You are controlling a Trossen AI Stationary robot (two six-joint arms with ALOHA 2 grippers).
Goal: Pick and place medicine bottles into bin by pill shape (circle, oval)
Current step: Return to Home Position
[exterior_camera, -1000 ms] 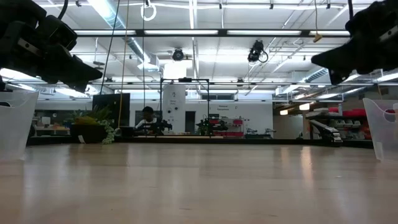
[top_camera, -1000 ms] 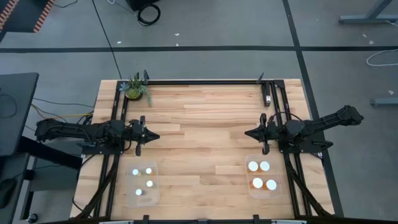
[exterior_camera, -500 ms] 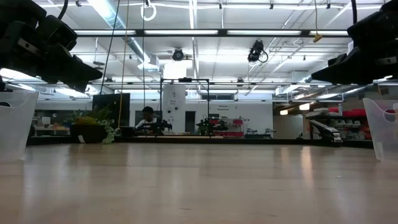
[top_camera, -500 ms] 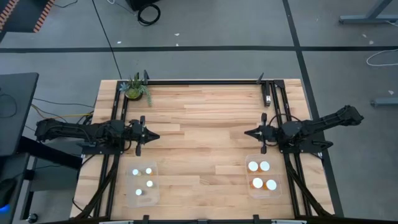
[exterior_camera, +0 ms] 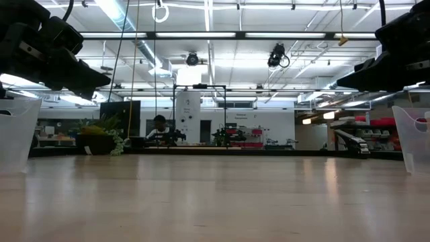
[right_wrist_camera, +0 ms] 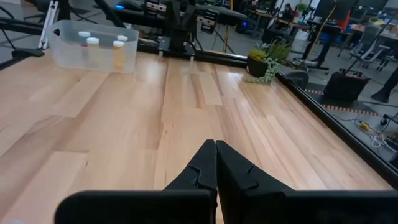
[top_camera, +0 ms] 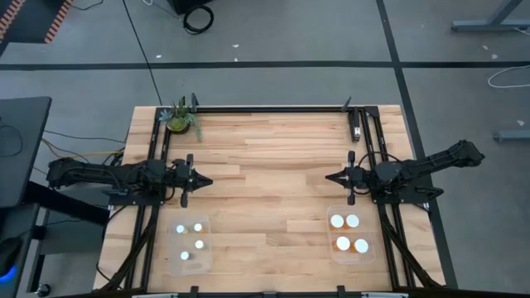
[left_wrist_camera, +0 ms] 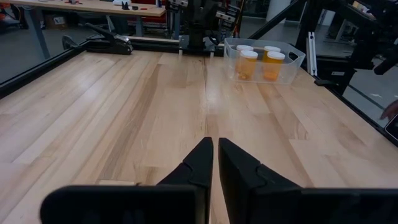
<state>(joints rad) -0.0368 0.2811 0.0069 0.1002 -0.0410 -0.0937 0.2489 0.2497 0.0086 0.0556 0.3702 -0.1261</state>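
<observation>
Pale wood table (top_camera: 265, 165): four orange, white-capped medicine bottles (top_camera: 353, 221) sat in the clear plastic bin (top_camera: 371, 240) at its near-right corner, and four small whitish bottles (top_camera: 199, 244) in the twin bin (top_camera: 172, 244) near-left. The left gripper (top_camera: 207, 181) and right gripper (top_camera: 329, 176) hung clenched and empty, each just beyond its own bin.

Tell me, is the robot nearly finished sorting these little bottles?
Sorting looks done: four small whitish bottles sit in the left bin, four orange bottles in the right bin, none loose on the table. Nothing is in hand: left gripper and right gripper hover shut, empty. Nothing seems left.
</observation>
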